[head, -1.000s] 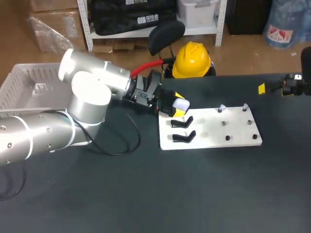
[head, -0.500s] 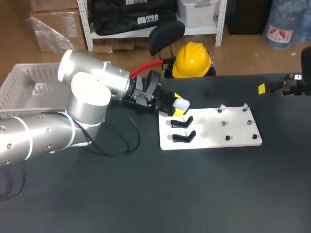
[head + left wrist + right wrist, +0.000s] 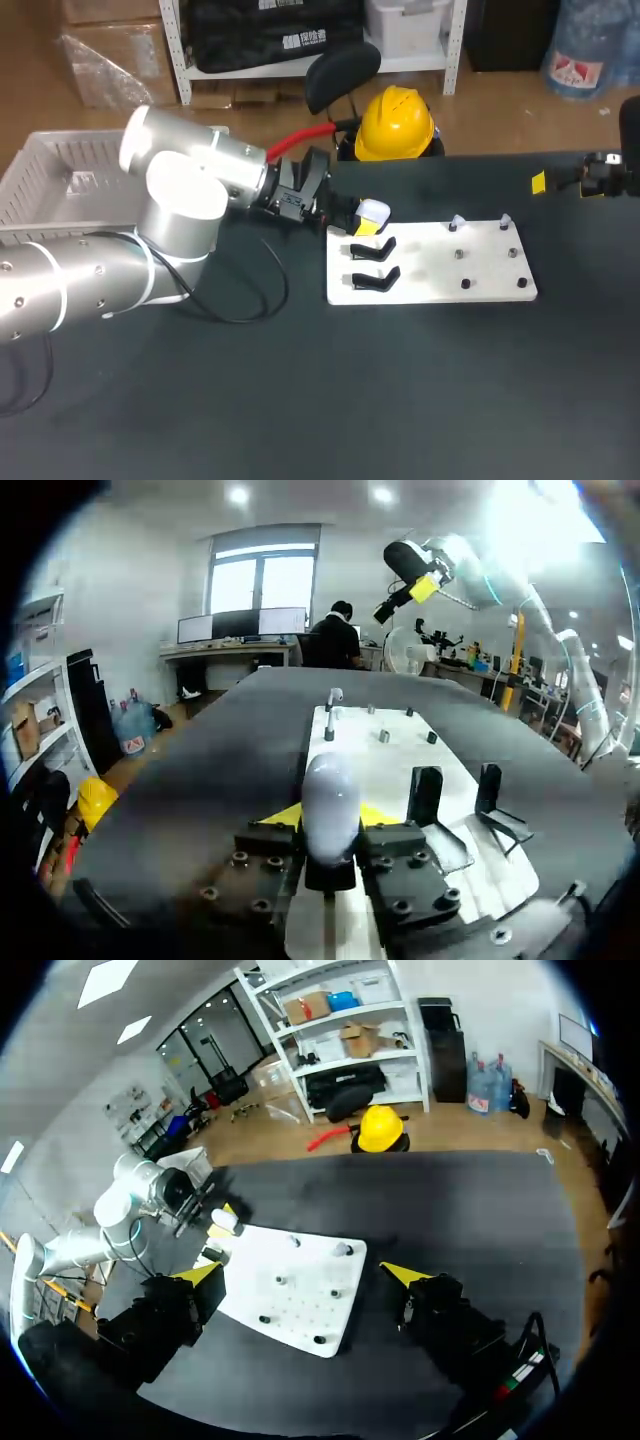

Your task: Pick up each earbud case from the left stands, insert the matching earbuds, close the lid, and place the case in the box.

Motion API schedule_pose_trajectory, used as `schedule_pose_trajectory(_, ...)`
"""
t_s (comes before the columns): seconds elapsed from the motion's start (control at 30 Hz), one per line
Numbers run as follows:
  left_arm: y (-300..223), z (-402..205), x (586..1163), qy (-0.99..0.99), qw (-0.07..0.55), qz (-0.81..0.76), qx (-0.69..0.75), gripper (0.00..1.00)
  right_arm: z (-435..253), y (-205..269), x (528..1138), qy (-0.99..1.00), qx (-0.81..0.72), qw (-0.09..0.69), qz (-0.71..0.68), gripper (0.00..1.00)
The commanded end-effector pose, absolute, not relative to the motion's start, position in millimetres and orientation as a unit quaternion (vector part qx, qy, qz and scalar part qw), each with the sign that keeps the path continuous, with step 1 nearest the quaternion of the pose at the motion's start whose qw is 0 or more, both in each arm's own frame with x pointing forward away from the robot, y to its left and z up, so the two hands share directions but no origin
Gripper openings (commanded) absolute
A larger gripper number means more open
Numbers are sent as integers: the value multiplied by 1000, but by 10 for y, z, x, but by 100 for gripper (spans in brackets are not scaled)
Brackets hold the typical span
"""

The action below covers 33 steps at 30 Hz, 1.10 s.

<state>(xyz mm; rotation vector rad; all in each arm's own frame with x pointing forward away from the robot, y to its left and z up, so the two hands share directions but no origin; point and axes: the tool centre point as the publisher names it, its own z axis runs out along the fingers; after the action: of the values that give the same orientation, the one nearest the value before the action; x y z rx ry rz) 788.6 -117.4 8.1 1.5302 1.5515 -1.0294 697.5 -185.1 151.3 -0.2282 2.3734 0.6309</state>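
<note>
My left claw (image 3: 330, 825) clamps the case (image 3: 330, 792) (white, rounded); stands (image 3: 425, 792) sit just beside it. My right claw (image 3: 302, 1274) gapes wide above the table.

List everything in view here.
white oval earbud case: 1, white, in left hand
white flat board: 1, white, mid-table
black forked stands: 2, black, board's left end, empty
white earbuds: 2, white, on pegs, board's far edge
small dark pegs: 4, dark, board's right half
white lattice plastic box: 1, white, table's left
left hand: 1, yellow-tipped, at board's left end
right hand: 1, yellow-tipped, open, table's far right
</note>
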Motion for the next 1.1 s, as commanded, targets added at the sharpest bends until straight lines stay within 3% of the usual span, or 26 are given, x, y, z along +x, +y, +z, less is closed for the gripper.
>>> schedule_pose_trajectory(0.03,-1149,78,7874,597,362,-402,592,0,1506,-1852,6983,908,-88,331,242,100)
schedule_pose_trajectory(0.83,-1157,641,7661,597,383,-397,582,0,1506,-1852,6983,908,-88,331,242,100)
schedule_pose_trajectory(1.1,-1361,789,7667,605,365,-381,596,0,1560,-1447,7038,909,-112,316,247,100)
